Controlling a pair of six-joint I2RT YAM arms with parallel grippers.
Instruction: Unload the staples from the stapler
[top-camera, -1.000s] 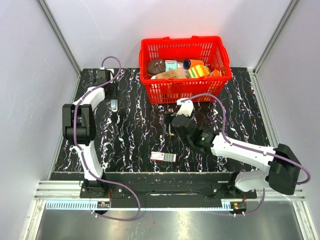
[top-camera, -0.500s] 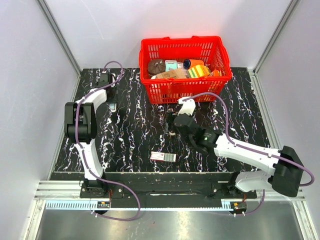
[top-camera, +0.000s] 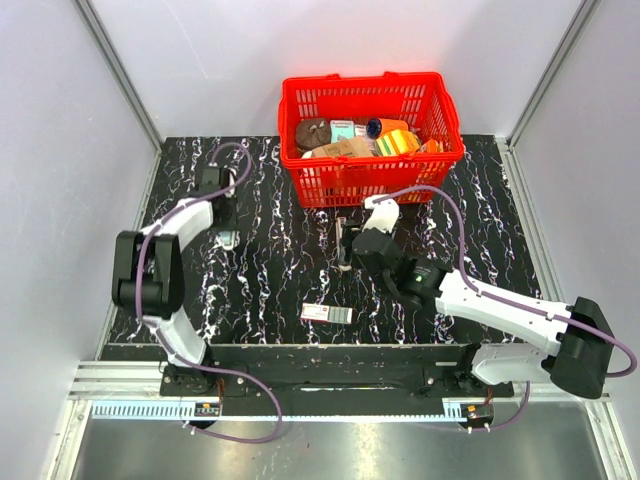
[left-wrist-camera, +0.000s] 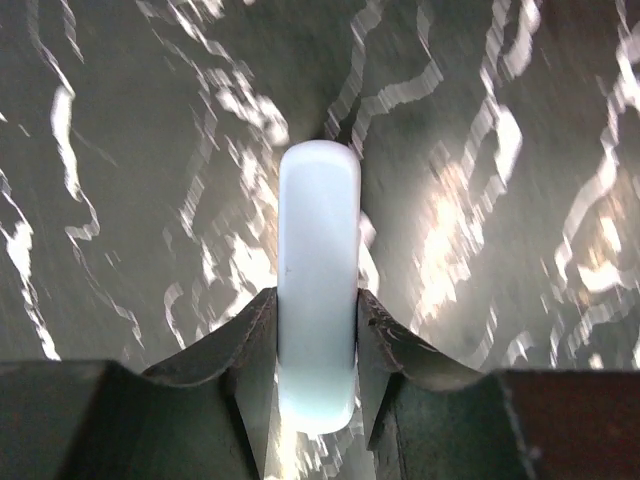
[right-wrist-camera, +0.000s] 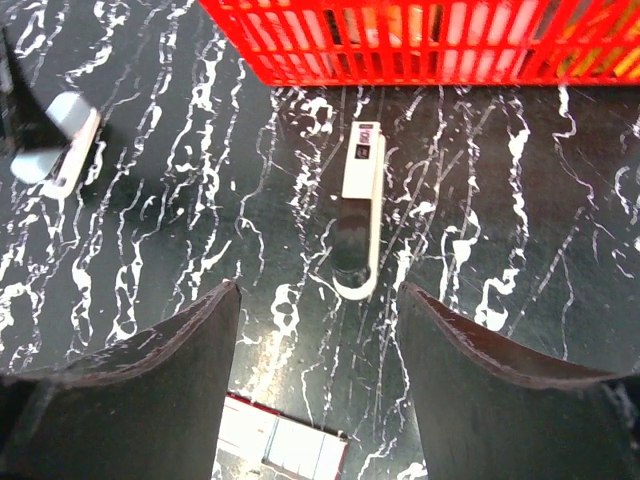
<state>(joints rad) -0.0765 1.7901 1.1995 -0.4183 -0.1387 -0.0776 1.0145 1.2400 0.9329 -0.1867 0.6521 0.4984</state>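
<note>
Black through the middle and pale silvery-grey along its far half, the stapler (right-wrist-camera: 358, 212) lies flat on the table (top-camera: 270, 270). It points lengthwise toward the red basket (top-camera: 372, 178) and stops just short of the front wall, not touching it. The right end effector (right-wrist-camera: 318, 298) hangs above the table on the near side of the stapler. Its two dark fingers are spread wide, with nothing between them, and are clear of the stapler. A small red-and-white flat box (top-camera: 327, 314) lies on the table nearer the arm bases. Well off to the left, the left end effector (left-wrist-camera: 316, 296) is clamped narrow on a pale bluish-white rounded piece (left-wrist-camera: 318, 215), one finger against each of its sides, low over the black, white-veined surface. The basket holds assorted packets.
</note>
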